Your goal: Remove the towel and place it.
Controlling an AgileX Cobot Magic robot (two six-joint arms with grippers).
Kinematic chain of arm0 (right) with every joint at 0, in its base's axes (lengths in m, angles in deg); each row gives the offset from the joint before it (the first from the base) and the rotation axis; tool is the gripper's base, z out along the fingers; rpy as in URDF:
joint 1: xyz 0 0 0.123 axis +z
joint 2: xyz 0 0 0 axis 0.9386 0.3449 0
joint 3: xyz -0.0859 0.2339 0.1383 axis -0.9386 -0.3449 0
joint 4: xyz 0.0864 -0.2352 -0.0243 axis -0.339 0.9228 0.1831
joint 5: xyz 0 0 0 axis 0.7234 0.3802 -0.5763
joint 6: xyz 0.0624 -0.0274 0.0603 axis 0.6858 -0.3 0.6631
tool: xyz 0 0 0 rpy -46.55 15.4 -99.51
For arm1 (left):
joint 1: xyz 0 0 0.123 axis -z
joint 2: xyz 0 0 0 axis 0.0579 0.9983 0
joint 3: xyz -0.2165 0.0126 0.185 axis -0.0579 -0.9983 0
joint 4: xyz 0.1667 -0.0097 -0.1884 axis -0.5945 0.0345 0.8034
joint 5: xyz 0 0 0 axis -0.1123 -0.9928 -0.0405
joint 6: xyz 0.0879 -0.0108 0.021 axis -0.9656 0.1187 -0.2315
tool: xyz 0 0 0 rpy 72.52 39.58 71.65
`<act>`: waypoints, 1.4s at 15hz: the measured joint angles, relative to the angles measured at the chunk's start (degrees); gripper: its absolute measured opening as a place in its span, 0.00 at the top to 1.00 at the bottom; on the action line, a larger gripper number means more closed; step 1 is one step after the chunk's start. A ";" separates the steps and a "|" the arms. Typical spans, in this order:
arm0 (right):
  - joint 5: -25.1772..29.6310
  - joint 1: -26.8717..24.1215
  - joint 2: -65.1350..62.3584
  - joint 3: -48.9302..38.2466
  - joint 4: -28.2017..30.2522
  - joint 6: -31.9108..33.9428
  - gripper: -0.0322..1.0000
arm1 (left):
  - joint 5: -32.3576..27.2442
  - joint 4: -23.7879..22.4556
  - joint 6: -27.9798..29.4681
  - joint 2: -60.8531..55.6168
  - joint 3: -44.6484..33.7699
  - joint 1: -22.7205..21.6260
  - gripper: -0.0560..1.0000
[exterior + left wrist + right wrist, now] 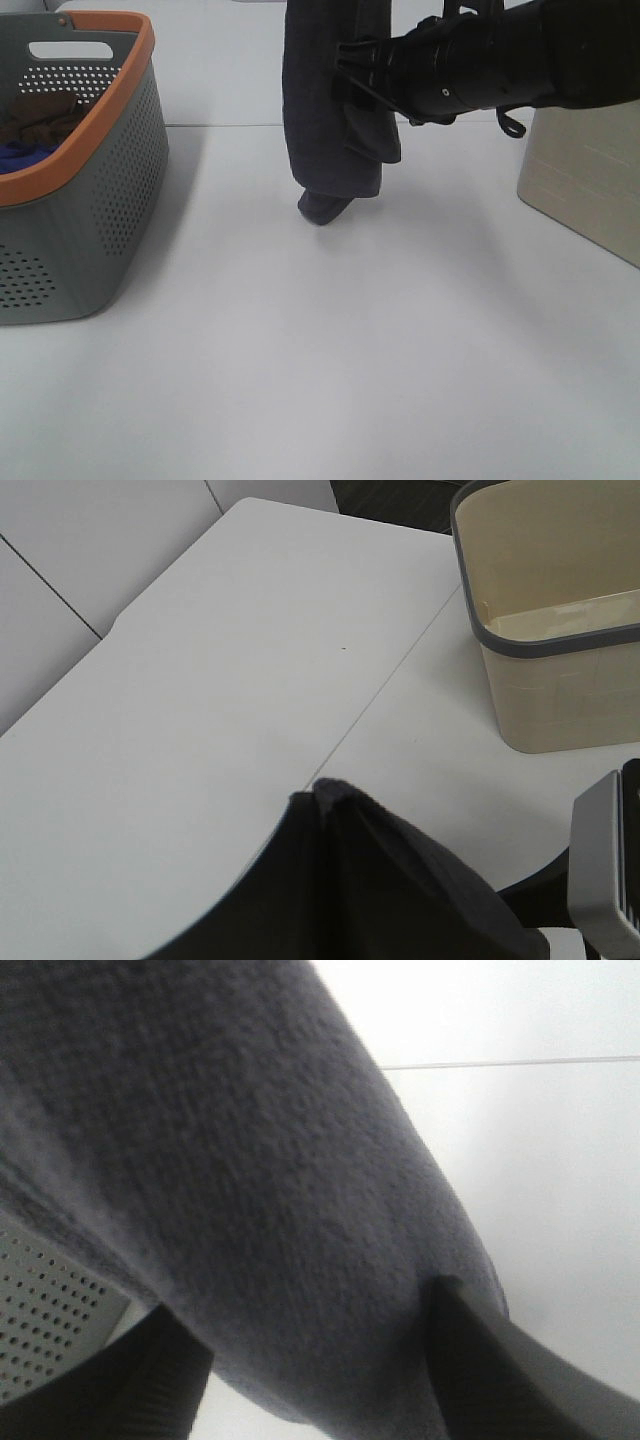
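The dark charcoal towel hangs as a long bunched column from above the top edge of the exterior view. Its lower tip touches the white table. My left gripper is above that view. In the left wrist view the towel fills the spot where its fingers would be and hides them. My right gripper reaches in from the right at mid-height of the towel. In the right wrist view the towel lies between its two spread fingers.
A grey perforated basket with an orange rim stands at the left, holding a brown cloth and a blue cloth. A beige basket stands at the right; it also shows in the left wrist view.
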 joint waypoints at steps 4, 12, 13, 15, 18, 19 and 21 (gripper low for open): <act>-5.33 0.00 -0.06 -1.03 0.00 -1.03 0.45 | 0.00 0.00 0.00 0.00 0.00 0.00 0.95; -13.92 0.00 -0.11 -5.79 -1.03 -2.86 0.53 | 0.00 -0.46 0.00 0.00 0.00 0.00 0.95; -15.13 0.00 -0.11 -5.79 -2.81 -4.93 0.53 | 0.00 -0.46 0.00 0.00 0.00 0.00 0.95; -17.82 0.00 -0.11 -5.84 -11.12 -15.01 0.59 | 0.00 -0.46 0.00 0.00 0.00 0.00 0.95; -19.31 0.00 -0.86 -5.90 -13.35 -20.68 0.71 | 0.00 -0.46 0.00 0.11 -0.17 0.00 0.95; -19.25 0.00 -1.89 -5.90 -13.46 -20.86 0.74 | 0.00 -0.46 0.00 0.23 -0.17 0.00 0.95; -19.08 0.00 -3.84 -5.90 -13.46 -22.46 0.87 | 0.00 -0.46 0.00 0.74 -0.17 0.00 0.95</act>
